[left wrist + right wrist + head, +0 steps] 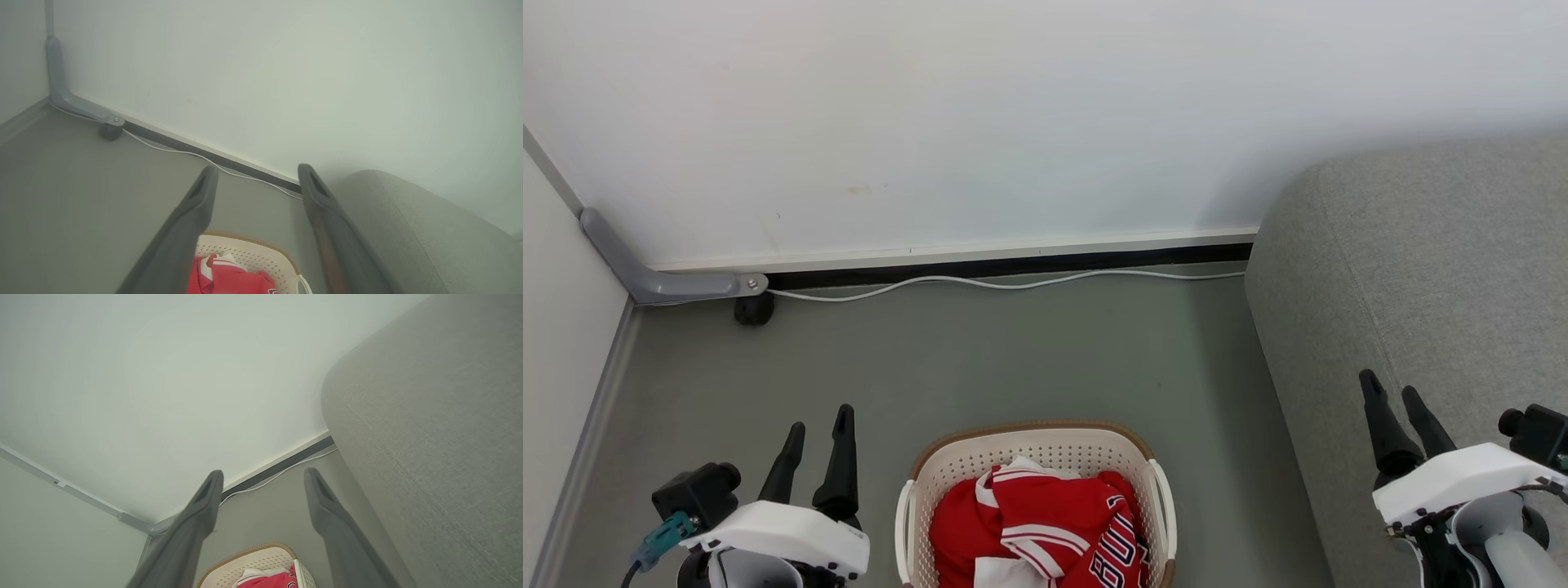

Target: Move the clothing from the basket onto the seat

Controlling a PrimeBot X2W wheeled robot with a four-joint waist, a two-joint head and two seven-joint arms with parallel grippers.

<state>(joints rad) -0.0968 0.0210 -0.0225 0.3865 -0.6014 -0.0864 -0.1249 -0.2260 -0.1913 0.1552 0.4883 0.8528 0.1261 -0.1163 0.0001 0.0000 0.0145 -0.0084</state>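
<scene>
Far left, above the floor [980,359]: left gripper [820,417], both dark fingers spread wide, nothing between them, just beside the basket's left wall and apart from it.

Middle, standing on the floor well clear of the wall edge, close to the sofa's side: oval cream laundry basket [1029,428], brown rim, perforated walls, white side handles. Inside, heaped from left wall to right wall and rising about to rim level: the clothing [1029,523], red with white stripes and trim. Dark, white-edged lettering toward the right wall; a white band at the near edge.

Handling, as a guess: light, limp, not fragile, a little slick like sports knit. Likely to sag, trail and snag a hem on the rim when lifted. Best pinched at a raised fold on top of the heap, such as the striped ridge near the middle, deep enough to gather several layers, well away from the basket walls.

Right: grey woven sofa [1405,269], rounded edge, nothing on the part in sight.

Far right, over the sofa's near edge: right gripper [1388,384], likewise spread wide and empty.

Count: one basket, one sofa, two grippers. One lettered jersey for certain; probably a second, plainer piece, though impossible to separate within the heap.
</scene>
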